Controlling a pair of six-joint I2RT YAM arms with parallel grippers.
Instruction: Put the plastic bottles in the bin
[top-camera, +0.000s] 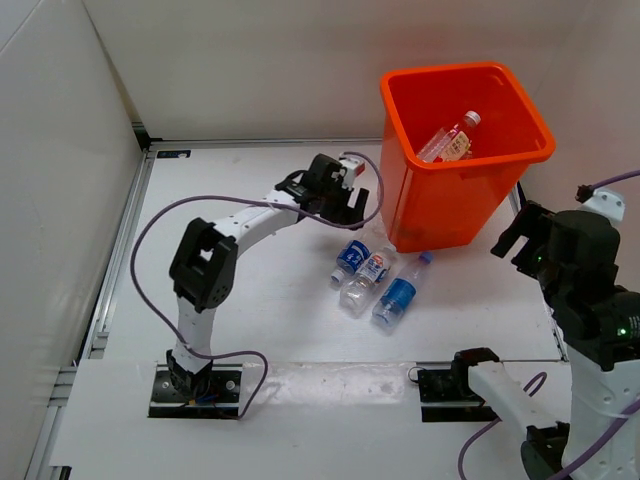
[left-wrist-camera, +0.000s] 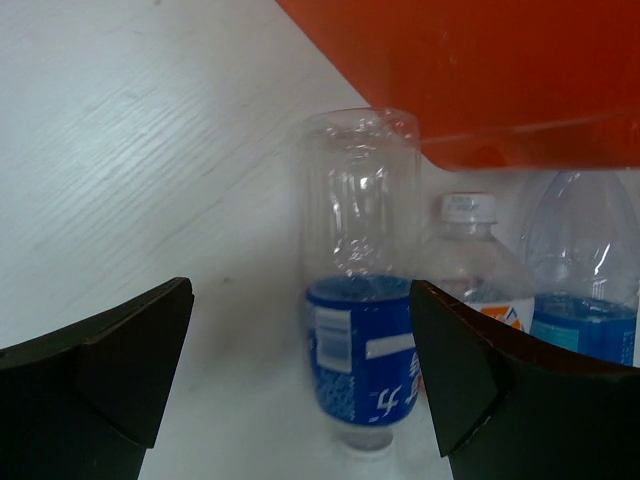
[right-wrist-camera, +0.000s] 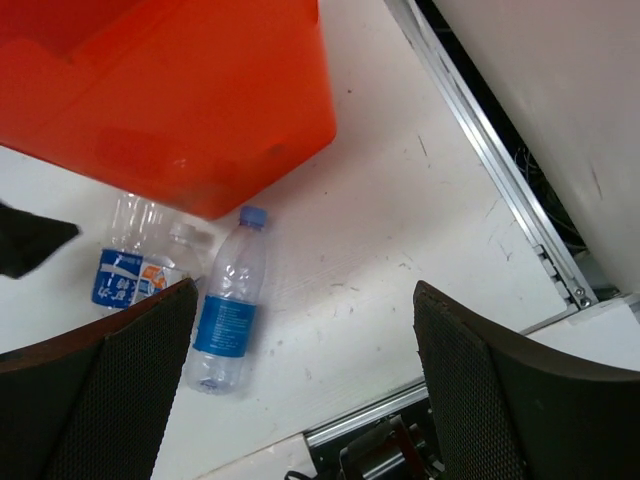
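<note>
The left hand (left-wrist-camera: 300, 300) is wide open and holds nothing. The right hand (right-wrist-camera: 305, 290) is wide open and empty too. It hangs well above the counter (top-camera: 250, 320), near the right side of the bin (top-camera: 465, 190).

What could go wrong? Three bottles lie in a tight bunch on the counter, right by the near wall of the bin. The left bottle (left-wrist-camera: 358, 340) lies right against the middle bottle (left-wrist-camera: 470, 270), or very nearly. If the left hand comes down a bit off, one finger may hit the middle bottle and not slip in between the two. The bottles are round and light, so a bump may send them rolling away. They are smooth too, so one might slide out if the hand grabs it near an end. The bin is very close, and the hand could knock its wall on the way up.

The left bottle lies just ahead of the left hand, in line with the gap between its fingers, with its clear end pointing at the bin. The blue-cap bottle (right-wrist-camera: 230, 310) is on the other side of the bunch, below the right hand. A fourth bottle (top-camera: 450, 140) is already in the bin.
</note>
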